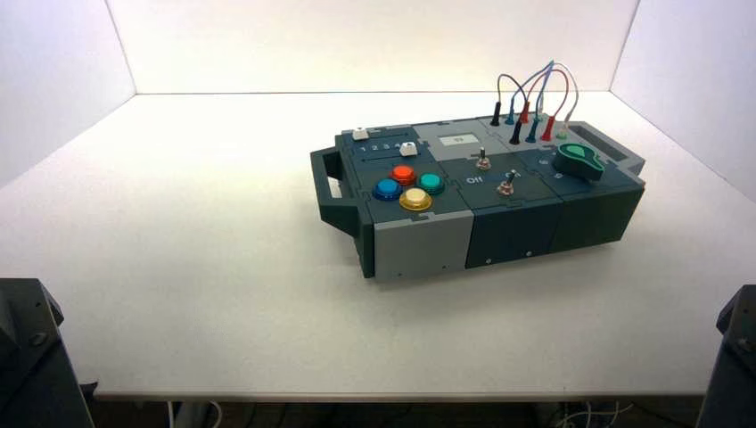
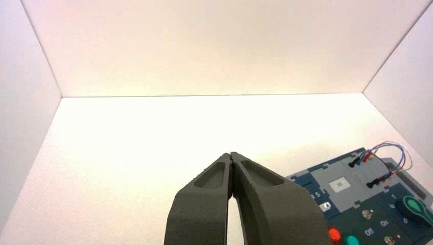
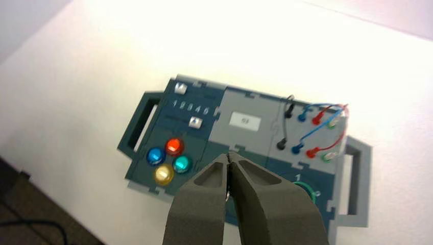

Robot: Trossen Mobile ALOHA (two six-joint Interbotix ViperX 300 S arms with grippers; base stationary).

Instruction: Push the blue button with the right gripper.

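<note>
The blue button sits on the box, at the left of a cluster of four round buttons near the box's left handle. It also shows in the right wrist view. My right gripper is shut and empty, held well back from the box, with the blue button off to one side of its tips. My left gripper is shut and empty, parked over bare table with the box off to its side. In the high view only the arm bases show, at the bottom corners.
Around the blue button are a red button, a teal button and a yellow button. The box also bears two white sliders, two toggle switches, a green knob and plugged wires.
</note>
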